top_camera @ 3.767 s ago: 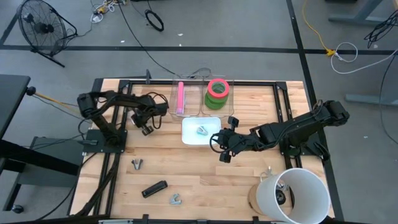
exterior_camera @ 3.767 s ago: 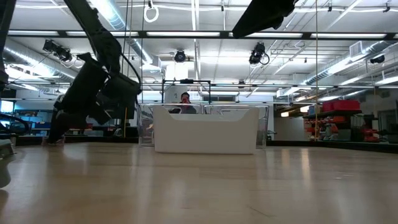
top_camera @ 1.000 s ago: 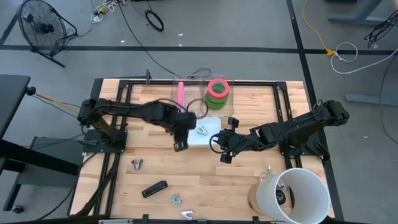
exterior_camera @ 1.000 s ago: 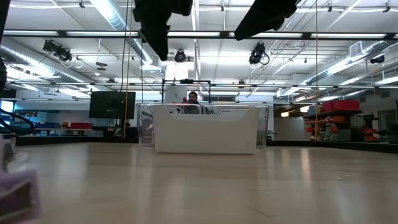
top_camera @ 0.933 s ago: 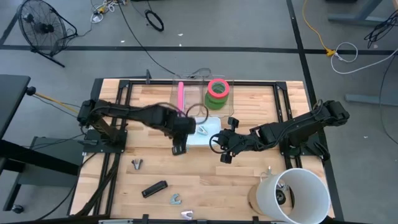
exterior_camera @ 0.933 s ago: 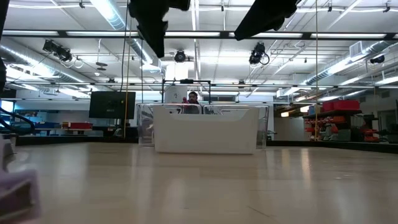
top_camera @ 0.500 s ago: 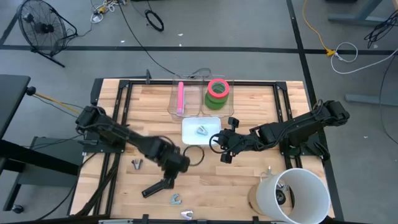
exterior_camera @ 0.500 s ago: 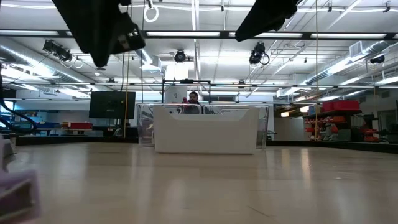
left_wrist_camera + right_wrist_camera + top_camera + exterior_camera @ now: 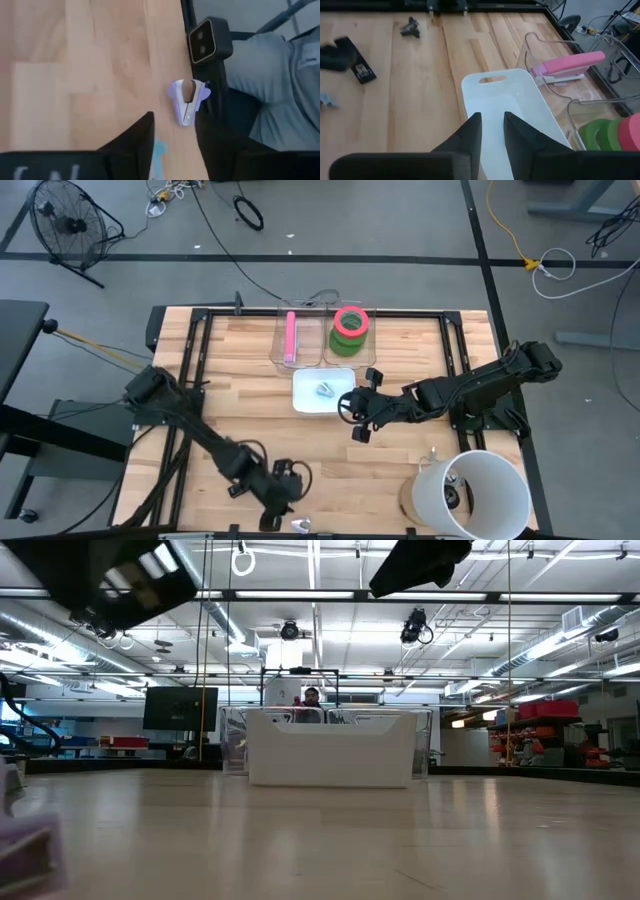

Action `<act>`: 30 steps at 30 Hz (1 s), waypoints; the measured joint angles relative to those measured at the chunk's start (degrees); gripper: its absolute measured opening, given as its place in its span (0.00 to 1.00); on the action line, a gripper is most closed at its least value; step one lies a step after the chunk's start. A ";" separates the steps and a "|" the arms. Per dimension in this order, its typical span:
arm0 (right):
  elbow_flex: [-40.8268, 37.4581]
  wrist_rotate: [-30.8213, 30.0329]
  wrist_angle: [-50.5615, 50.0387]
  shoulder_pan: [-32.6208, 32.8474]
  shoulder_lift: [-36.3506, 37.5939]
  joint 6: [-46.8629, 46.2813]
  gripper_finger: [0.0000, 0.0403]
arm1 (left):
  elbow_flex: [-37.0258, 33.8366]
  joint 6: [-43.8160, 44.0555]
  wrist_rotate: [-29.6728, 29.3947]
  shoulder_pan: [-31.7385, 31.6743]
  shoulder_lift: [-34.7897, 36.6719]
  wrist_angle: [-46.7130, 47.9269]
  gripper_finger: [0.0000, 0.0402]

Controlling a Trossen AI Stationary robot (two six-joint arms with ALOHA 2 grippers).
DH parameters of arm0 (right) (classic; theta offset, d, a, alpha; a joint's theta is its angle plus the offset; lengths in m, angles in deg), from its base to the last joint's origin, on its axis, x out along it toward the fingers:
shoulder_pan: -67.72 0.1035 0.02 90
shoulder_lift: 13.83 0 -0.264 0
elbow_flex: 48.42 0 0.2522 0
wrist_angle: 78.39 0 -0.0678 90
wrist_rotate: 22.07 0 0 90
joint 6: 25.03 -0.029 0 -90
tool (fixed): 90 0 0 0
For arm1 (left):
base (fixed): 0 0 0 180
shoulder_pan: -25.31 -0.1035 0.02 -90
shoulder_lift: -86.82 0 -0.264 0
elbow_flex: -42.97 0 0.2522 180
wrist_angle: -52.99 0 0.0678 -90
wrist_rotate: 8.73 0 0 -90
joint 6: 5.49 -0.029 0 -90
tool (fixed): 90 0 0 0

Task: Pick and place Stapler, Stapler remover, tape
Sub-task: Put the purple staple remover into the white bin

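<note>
Left end effector (image 9: 172, 137) hovered fingers apart, empty, just short of a staple remover (image 9: 187, 99) at the desk (image 9: 75, 75) edge; right end effector (image 9: 491, 131) narrowly parted, empty.

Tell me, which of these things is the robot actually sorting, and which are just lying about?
Sorting: pink stapler, tape rolls, black stapler, staple removers, white tray.

Lying about: white bucket, floor fan, cables.

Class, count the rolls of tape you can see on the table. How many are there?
3. A pink-red roll, a green roll and a second green roll sit together in the clear bin; more could be hidden beneath.
</note>
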 joint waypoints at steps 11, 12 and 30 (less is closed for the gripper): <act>0.00 1.53 0.81 0.18 0.00 -4.11 0.20 | -0.04 5.33 -3.40 2.77 -9.69 -10.08 0.57; 0.00 1.61 0.84 0.32 0.00 -4.55 0.20 | -0.04 5.20 -3.57 2.77 -10.18 -11.72 0.57; 0.00 1.54 0.87 2.62 0.00 -5.87 0.20 | 0.03 5.43 -8.86 3.49 -11.81 -14.90 0.54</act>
